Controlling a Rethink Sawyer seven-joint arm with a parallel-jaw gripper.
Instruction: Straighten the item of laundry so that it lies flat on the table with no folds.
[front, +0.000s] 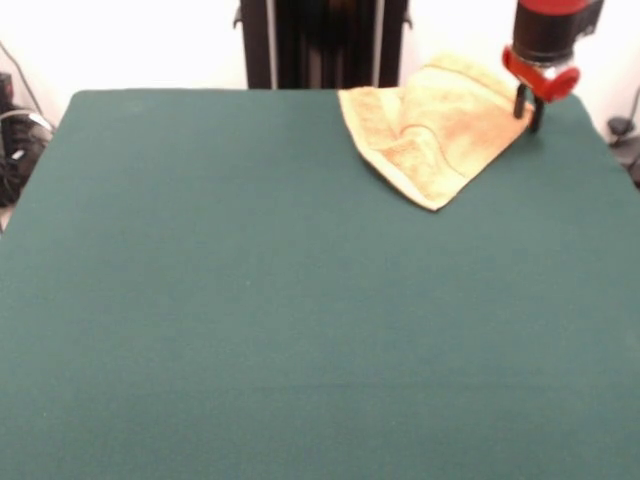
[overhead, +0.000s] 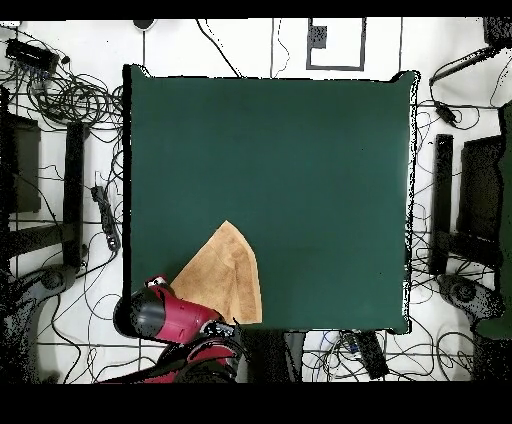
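We see the towel (front: 432, 130) lying at the far right corner of the green worktop (front: 250, 320) in the front view, close to the robot's side, and in the overhead view it sits at the bottom left by the red arm. It is not flat yet: it looks folded over itself into a shape with 3 corners, and 1 sharp tip points toward the middle of the worktop. Its long line runs slanted, from that tip back to the corner of the worktop. The gripper (front: 529, 108) hangs right at the towel's far right edge, low and very near the cloth, maybe touching it. We can see dark fingers (front: 536, 114) under the orange part, and they are apart, but we cannot tell if they hold any cloth. We think the towel is soft, light and floppy, so it will bend and drag, not slide like a board. We think a good place to take hold is a loose corner of the top layer, then pull it away from the fold
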